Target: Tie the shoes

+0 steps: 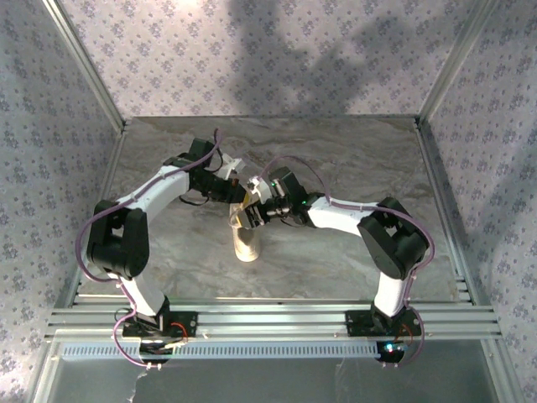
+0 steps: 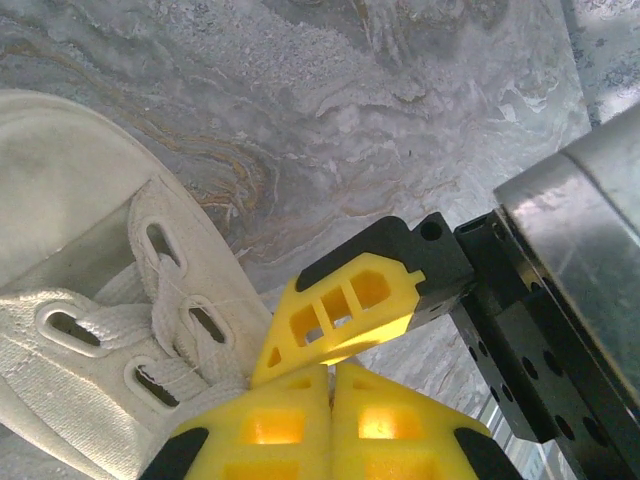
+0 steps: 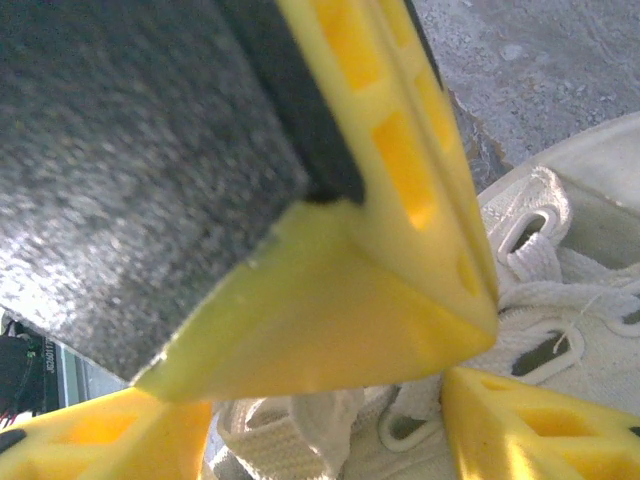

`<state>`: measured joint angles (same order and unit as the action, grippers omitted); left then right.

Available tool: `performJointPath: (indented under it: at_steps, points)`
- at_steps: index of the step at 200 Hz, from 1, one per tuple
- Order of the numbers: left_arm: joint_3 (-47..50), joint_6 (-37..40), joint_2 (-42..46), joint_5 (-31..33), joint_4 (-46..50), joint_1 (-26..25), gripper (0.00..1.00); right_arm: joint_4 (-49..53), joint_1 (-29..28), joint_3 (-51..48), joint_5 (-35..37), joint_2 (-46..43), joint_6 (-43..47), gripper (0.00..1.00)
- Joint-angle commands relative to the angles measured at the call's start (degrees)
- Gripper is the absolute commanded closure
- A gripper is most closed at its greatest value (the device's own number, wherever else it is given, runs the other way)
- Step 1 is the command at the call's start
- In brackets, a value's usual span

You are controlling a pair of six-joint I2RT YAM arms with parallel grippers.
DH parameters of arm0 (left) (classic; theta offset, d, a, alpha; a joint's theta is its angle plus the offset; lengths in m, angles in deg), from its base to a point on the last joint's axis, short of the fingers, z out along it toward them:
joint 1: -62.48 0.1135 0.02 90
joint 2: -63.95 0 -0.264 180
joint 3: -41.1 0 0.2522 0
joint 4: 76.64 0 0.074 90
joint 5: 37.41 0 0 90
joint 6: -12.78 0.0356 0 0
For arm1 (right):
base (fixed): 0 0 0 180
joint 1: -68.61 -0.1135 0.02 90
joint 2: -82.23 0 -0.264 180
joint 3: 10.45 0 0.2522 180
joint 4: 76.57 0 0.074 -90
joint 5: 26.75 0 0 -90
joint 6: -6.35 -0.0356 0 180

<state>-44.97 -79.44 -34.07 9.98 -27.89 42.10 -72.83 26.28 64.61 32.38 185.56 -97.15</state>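
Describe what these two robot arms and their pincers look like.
Both the left arm and right arm have white links, bulky black joints and looping purple cables. The left pincer and right pincer have yellow wedge-shaped fingers with cut-out windows, on black mounts.

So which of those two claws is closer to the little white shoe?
Right, though barely. The left gripper, shut, is held higher up above the sneaker; the right gripper, open, straddles the laces just above, apparently not touching.
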Motion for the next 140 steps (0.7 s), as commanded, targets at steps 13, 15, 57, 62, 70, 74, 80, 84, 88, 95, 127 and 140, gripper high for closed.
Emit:
performJointPath:
  at_steps: [13, 15, 57, 62, 70, 74, 80, 84, 88, 95, 127, 140]
  points:
    - [-1.9, 0.7, -1.3, -1.7, 2.0, -0.1, 0.96, -1.8, -0.6, -1.9, 0.6, -2.2, 3.4, 0.32]
    - [-2.0, 0.7, -1.3, -1.8, 2.0, -0.1, 0.96, -1.6, -0.7, -2.0, 0.9, -2.5, 3.8, 0.31]
    - [-2.2, 1.1, -1.4, -2.0, 2.6, 0.0, 0.96, 3.9, -3.2, -4.8, 8.8, -8.0, 13.1, 0.24]
    - [-2.2, 1.2, -1.4, -2.0, 2.6, 0.1, 0.96, 4.1, -3.2, -5.1, 8.9, -8.6, 13.5, 0.24]
    - [-2.3, 1.3, -1.4, -2.0, 2.7, 0.1, 0.96, 4.7, -3.2, -5.7, 8.7, -9.6, 14.3, 0.26]
    - [-2.3, 1.4, -1.3, -2.0, 2.8, 0.2, 0.96, 5.0, -3.2, -5.9, 8.5, -10.0, 14.8, 0.27]
    - [-2.3, 1.5, -1.3, -2.0, 2.8, 0.2, 0.96, 5.8, -3.3, -5.9, 8.1, -10.4, 15.6, 0.28]
    - [-2.3, 1.4, -1.3, -2.0, 2.8, 0.2, 0.96, 6.6, -3.4, -5.8, 8.0, -10.4, 16.2, 0.29]
    - [-2.3, 1.4, -1.3, -2.0, 2.8, 0.3, 0.96, 7.4, -3.5, -5.6, 7.8, -10.4, 16.8, 0.3]
    - [-2.3, 1.4, -1.3, -2.0, 2.8, 0.3, 0.96, 8.9, -3.7, -5.1, 7.8, -10.2, 17.7, 0.32]
    - [-2.6, 1.6, -1.5, -2.0, 2.9, 0.3, 0.96, 14.0, -4.3, -2.0, 7.9, -7.0, 20.8, 0.34]
    - [-2.8, 1.6, -1.6, -2.0, 3.1, 0.3, 0.96, 14.8, -4.5, -1.1, 8.3, -5.7, 21.4, 0.36]
